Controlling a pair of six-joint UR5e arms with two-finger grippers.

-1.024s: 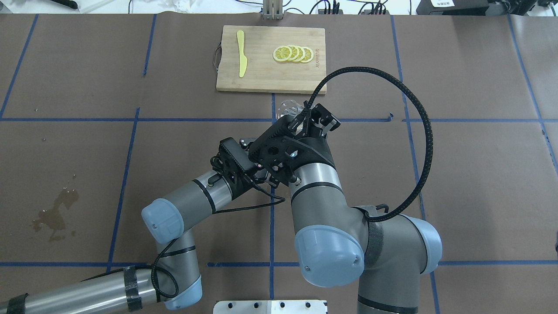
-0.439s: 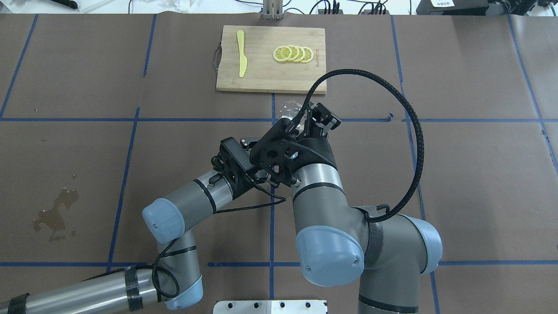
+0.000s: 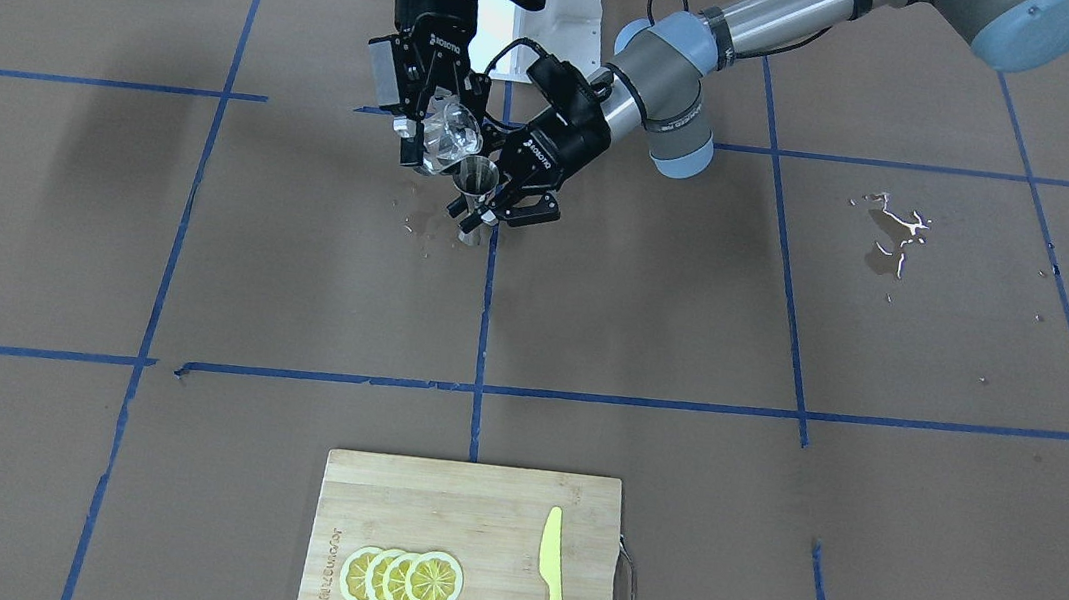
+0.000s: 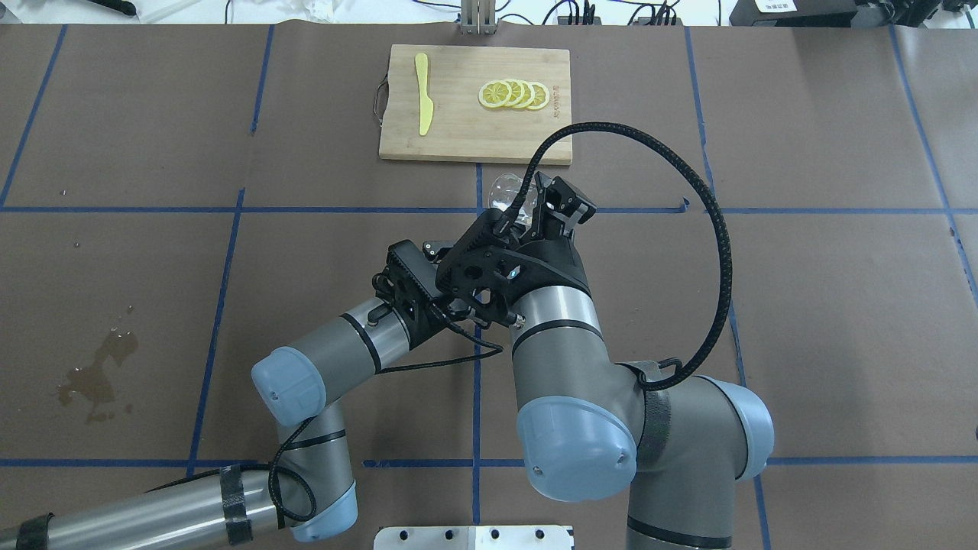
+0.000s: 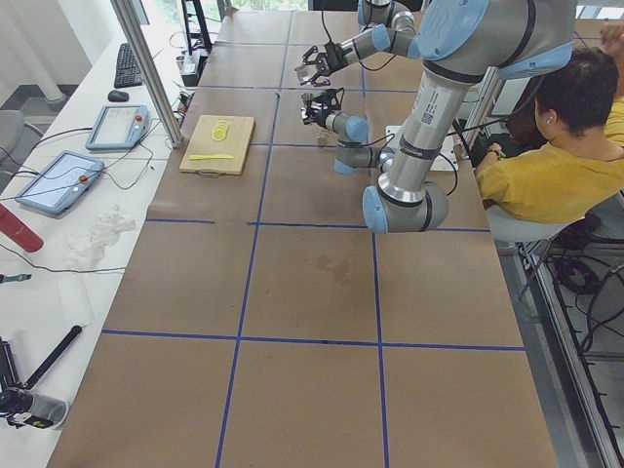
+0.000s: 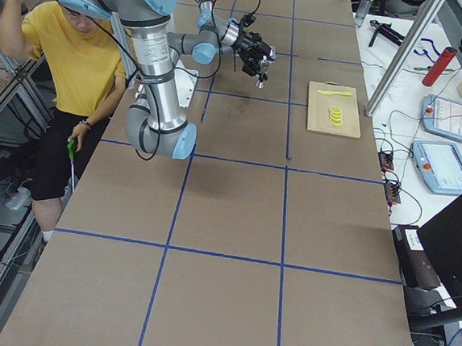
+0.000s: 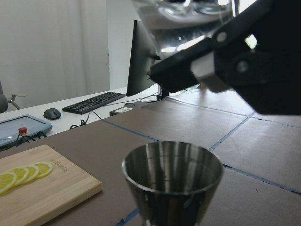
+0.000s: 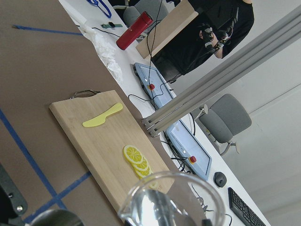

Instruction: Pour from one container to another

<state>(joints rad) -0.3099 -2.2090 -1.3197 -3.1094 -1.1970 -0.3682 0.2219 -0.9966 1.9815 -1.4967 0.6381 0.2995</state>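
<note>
The clear glass cup [image 3: 451, 133] hangs tilted in my right gripper [image 3: 436, 138], which is shut on it, with its mouth leaning over the steel jigger [image 3: 478, 176]. My left gripper [image 3: 488, 209] is shut on the jigger's waist and holds it upright well above the table. In the left wrist view the jigger's open cone [image 7: 172, 175] sits directly below the glass cup [image 7: 188, 10]. From overhead the glass cup [image 4: 504, 188] shows past the right gripper [image 4: 544, 205]; the jigger is hidden under the right arm. The cup's rim [image 8: 171, 197] fills the bottom of the right wrist view.
A wooden cutting board [image 4: 458, 130] with lemon slices [image 4: 513, 94] and a yellow knife [image 4: 422, 93] lies at the far side. A wet stain [image 4: 98, 373] marks the paper on the left. Small drops [image 3: 420, 223] lie beside the jigger. A seated person [image 5: 546, 156] is behind the robot.
The right wrist has turned a little further and shifted slightly away from the robot, tipping the glass cup more; its cable loop swung left. The left arm has barely moved.
</note>
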